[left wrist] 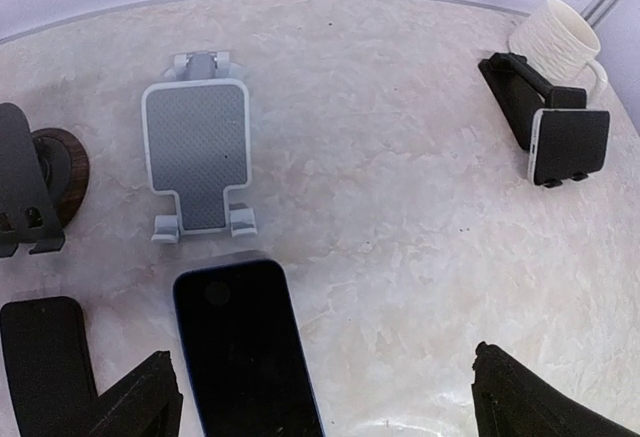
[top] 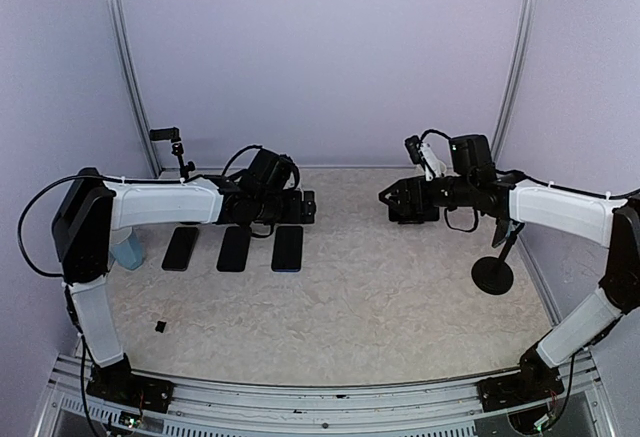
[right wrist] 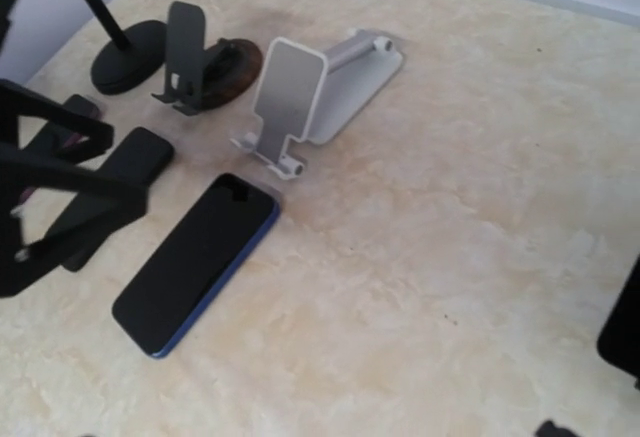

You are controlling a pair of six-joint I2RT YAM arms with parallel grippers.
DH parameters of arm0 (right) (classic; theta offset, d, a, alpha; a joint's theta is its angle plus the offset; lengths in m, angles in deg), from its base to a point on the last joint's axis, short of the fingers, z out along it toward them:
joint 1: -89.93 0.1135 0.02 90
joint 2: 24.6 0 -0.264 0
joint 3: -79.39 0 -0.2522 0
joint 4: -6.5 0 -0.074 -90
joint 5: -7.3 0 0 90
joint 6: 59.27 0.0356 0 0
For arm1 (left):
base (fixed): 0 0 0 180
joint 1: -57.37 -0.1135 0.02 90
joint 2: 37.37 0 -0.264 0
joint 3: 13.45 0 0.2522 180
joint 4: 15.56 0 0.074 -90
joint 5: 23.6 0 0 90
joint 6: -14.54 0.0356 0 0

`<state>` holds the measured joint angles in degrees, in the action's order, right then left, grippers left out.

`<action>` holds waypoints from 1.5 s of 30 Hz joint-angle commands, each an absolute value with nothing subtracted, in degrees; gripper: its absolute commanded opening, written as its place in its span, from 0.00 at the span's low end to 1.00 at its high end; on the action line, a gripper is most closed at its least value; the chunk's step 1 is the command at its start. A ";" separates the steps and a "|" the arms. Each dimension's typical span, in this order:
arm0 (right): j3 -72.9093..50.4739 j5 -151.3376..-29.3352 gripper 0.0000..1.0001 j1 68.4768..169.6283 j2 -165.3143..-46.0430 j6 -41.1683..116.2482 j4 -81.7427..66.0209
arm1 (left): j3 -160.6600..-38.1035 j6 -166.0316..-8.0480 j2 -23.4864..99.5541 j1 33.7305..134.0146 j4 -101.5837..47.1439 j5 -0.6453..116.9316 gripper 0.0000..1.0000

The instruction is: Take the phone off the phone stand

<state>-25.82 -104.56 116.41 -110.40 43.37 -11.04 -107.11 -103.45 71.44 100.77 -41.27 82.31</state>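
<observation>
One table (top: 400, 297), pale marbled top, bearing everything listed below.
Two grippers, both mine. The left gripper (left wrist: 330, 382) hangs over the phone, jaws spread wide and gripping nothing. The right gripper (top: 392, 198) is well apart to the right, jaws likewise released.
One grey phone stand (left wrist: 197, 152), its two foot lips facing my left wrist.
One phone (left wrist: 245, 347), blue-edged, off the stand. It lies flat on the table, dark screen up, just in front of the foot lips without touching them. Its long axis runs near to far, notch end pointing at the stand. From above it is the rightmost in a row of three, parallel to the middle black phone (top: 234, 248) and the outer black phone (top: 181, 248).
One black stand (left wrist: 22, 182) on a round wooden base, left of the grey one.
One dark holder (left wrist: 515, 97), far right, clamping a white-edged phone (left wrist: 570, 145) sideways.
One white ribbed mug (left wrist: 555, 42) behind that holder; its inside is hidden from me.
One small black square (top: 160, 327), near side of the table.
</observation>
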 commanded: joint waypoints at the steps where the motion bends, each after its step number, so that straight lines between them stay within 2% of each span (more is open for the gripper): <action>1: -24.51 -102.17 0.94 117.00 -105.25 43.32 -14.79 | -104.02 -100.25 68.37 102.05 -36.38 78.06 0.99; 15: -25.99 -74.90 0.98 116.53 -83.50 54.08 -43.83 | -101.98 -101.27 66.91 103.16 -31.25 75.76 0.99; 21: -25.38 -76.77 0.94 107.65 -78.76 54.89 -53.59 | -100.92 -101.87 67.67 103.08 -28.78 74.28 0.99; 27: -22.12 -78.55 0.92 100.28 -79.05 53.79 -57.62 | -99.70 -102.46 68.05 102.99 -26.52 73.36 0.99; 34: -18.22 -75.91 0.89 98.28 -81.73 53.96 -59.15 | -97.70 -103.12 67.80 102.44 -25.05 72.97 0.99; 45: -18.58 -75.48 0.72 97.88 -84.71 55.19 -61.29 | -94.79 -104.49 65.81 100.98 -23.10 72.19 0.99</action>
<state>-19.13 -76.24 98.53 -84.50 54.32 -60.15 -95.53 -103.62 68.86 101.51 -25.62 72.78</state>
